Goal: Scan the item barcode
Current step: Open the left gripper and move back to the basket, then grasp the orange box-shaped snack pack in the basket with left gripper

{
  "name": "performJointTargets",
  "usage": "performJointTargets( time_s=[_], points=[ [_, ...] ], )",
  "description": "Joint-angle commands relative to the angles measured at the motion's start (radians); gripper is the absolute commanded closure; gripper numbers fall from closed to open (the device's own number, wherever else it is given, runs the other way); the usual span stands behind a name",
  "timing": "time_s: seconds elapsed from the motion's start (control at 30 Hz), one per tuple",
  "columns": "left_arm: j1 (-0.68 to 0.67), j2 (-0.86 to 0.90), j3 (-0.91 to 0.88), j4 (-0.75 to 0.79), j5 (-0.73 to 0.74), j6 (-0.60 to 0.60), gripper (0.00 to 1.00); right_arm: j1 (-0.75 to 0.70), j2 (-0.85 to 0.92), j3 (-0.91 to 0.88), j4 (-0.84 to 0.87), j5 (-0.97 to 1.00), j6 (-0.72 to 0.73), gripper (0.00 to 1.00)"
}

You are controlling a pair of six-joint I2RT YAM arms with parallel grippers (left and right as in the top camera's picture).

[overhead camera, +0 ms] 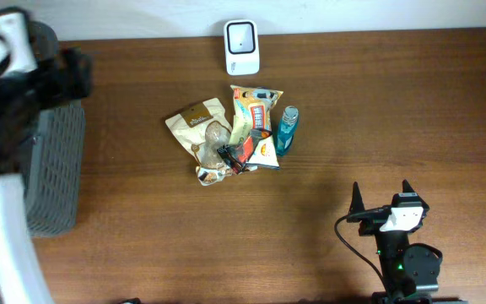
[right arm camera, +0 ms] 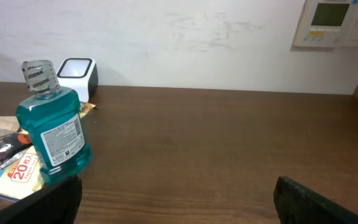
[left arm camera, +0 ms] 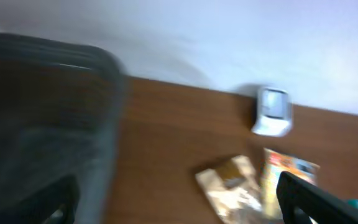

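**Table (overhead camera: 369, 101)**, brown wood, white wall at far edge.
- Scanner (overhead camera: 242, 46): white, at far edge, centre. Apart from the pile.
- Pile, mid-table, just in front of scanner:
  - Brown pouch (overhead camera: 199, 127), left side, lying flat.
  - Orange bag (overhead camera: 256, 118), middle, overlapping the pouch's right edge.
  - Bottle (overhead camera: 287, 128), teal liquid, clear cap, touching the bag's right edge. R. wrist view shows it cap up, label w/ small print facing the camera.
  - Nothing in the pile is gripped.
- Bin (overhead camera: 53, 169): dark grey, far left.
- L. gripper (left arm camera: 178, 186): over the bin's edge, view blurred. Jaws wide apart, nothing between.
- R. gripper (overhead camera: 381, 187): near edge, right of centre, well apart from the pile. Jaws wide apart, empty.
- Wall panel (right arm camera: 331, 22): beige w/ small screen, r. wrist view only.
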Motion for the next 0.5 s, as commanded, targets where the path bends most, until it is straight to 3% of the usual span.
performJointTargets(
  time_s=[0.0,0.27,0.47],
  points=[
    [0.084,-0.021,0.005,-0.029,-0.275,0.064,0.01,-0.006,-0.008,-0.009,-0.003,0.002,-0.002,0.02],
    [0.179,0.142,-0.032,0.005,-0.642,0.064,0.01,-0.006,-0.008,-0.009,-0.003,0.002,-0.002,0.02],
    [0.2,0.286,-0.072,-0.056,-0.72,0.065,0.01,-0.006,-0.008,-0.009,-0.003,0.002,-0.002,0.02]
  ],
)
